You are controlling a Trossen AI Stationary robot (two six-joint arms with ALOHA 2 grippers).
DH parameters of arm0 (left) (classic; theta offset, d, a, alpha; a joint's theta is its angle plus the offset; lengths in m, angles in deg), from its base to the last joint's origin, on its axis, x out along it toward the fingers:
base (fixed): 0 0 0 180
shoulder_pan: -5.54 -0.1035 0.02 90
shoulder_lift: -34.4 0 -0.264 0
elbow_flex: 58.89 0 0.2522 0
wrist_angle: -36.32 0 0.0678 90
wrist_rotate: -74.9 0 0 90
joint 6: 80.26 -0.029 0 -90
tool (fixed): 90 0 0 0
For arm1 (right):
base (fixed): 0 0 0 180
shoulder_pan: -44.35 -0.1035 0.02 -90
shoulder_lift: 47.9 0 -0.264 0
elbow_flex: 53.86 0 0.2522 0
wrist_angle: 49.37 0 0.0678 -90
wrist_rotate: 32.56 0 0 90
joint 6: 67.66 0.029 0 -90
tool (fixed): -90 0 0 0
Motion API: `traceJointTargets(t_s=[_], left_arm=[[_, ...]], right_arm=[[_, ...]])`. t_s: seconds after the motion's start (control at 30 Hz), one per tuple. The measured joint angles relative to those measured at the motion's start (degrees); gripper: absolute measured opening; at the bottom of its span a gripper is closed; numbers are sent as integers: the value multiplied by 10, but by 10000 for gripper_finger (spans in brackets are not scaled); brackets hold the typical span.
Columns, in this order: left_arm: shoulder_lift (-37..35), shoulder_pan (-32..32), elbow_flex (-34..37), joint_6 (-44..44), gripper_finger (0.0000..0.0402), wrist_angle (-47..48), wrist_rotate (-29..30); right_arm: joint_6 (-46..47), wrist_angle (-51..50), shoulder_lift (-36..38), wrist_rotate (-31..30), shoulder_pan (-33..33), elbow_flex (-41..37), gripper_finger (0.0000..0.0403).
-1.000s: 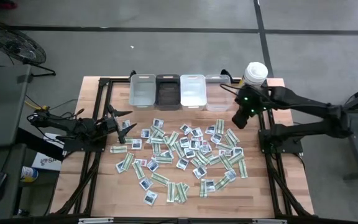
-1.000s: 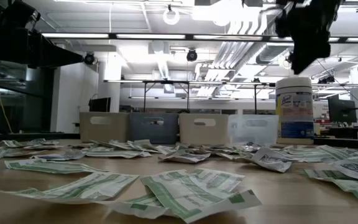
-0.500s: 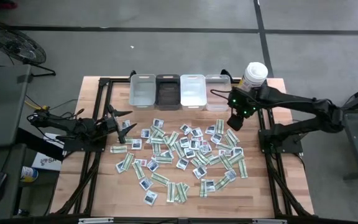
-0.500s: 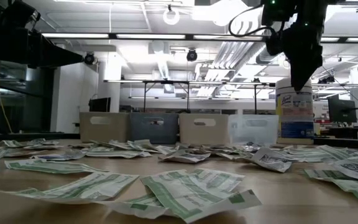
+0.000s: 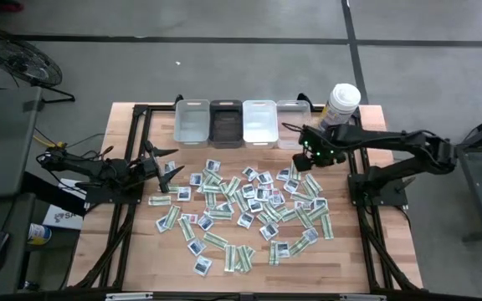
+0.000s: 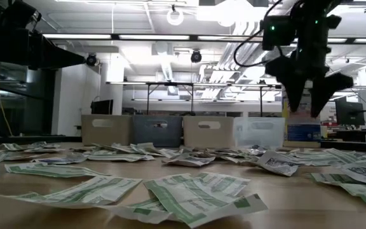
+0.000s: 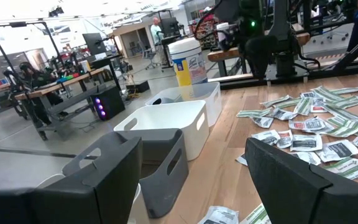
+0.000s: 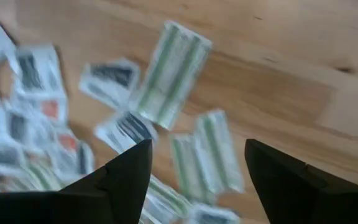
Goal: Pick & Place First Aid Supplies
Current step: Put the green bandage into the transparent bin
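The first aid supplies (image 5: 249,205) are many small flat packets, green-and-white strips and squarish white ones, lying scattered over the middle of the wooden table (image 5: 141,242). They also show in the low view (image 6: 196,191). My right gripper (image 5: 305,157) hangs open above the far right edge of the pile, pointing steeply down, with nothing between its fingers (image 6: 304,105). Its wrist view (image 8: 197,180) looks down on a green-and-white strip (image 8: 169,74) and other packets. My left gripper (image 5: 170,167) waits open at the table's left, pointing level (image 7: 191,186).
A row of small bins (image 5: 243,123), clear, dark grey and white, stands along the far edge. A tall white canister (image 5: 344,100) stands at the far right, just behind my right gripper. Bare wood lies near the front edge and at the left.
My right gripper has come down from beside the canister toward the far right packets, shifting toward the table's left edge. It has rolled about its own axis, and in the low view its fingers now stand spread apart where they showed close together.
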Motion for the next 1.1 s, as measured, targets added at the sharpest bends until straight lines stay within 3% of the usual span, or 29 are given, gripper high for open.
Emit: traceJointTargets(t_s=[0.17,0.5,1.1], left_arm=[[0,0,0,0,280,0,0],[0,0,0,0,280,0,0],[0,0,0,0,280,0,0]], right_arm=[[52,120,-31,-3,0,-46,240],[70,210,-125,-18,0,-58,218],[22,159,-229,-70,-9,-14,177]])
